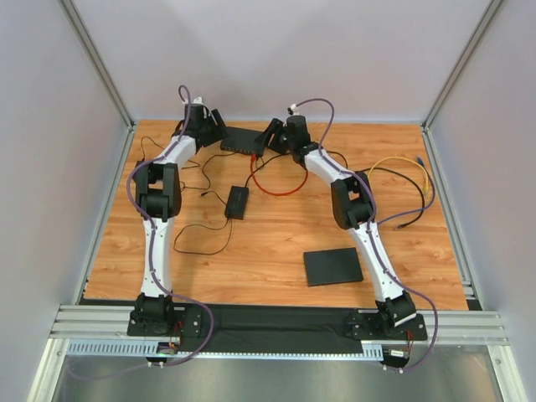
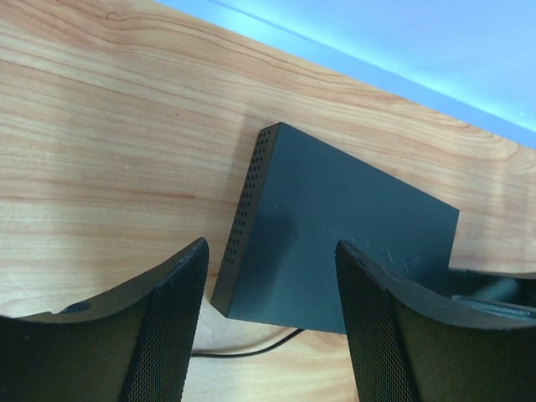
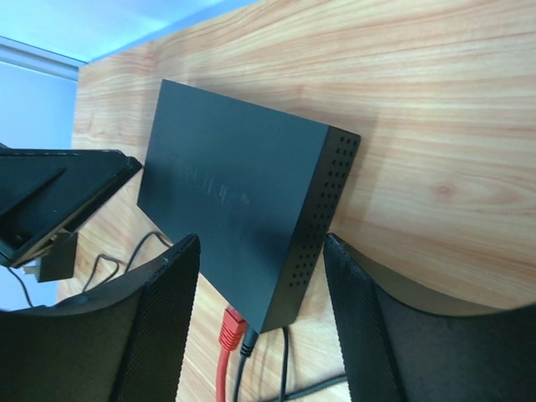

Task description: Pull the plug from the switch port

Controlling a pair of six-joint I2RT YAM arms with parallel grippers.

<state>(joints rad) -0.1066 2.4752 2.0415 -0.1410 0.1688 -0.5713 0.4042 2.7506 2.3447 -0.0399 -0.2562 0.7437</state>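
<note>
The black switch (image 1: pixel 242 140) lies at the back middle of the table; it also shows in the left wrist view (image 2: pixel 335 234) and the right wrist view (image 3: pixel 234 201). A red plug (image 3: pixel 231 328) on a red cable (image 1: pixel 276 191) sits in a port on its near face, beside a black plug (image 3: pixel 249 342). My left gripper (image 2: pixel 272 327) is open and empty over the switch's left end. My right gripper (image 3: pixel 261 322) is open and empty over the switch's right end, the red plug between its fingers (image 3: pixel 159 327).
A black power brick (image 1: pixel 237 202) with thin black cables lies mid-table. A black flat pad (image 1: pixel 332 266) lies front right. Yellow and blue cables (image 1: pixel 402 180) coil at the right. Grey walls close the back and sides.
</note>
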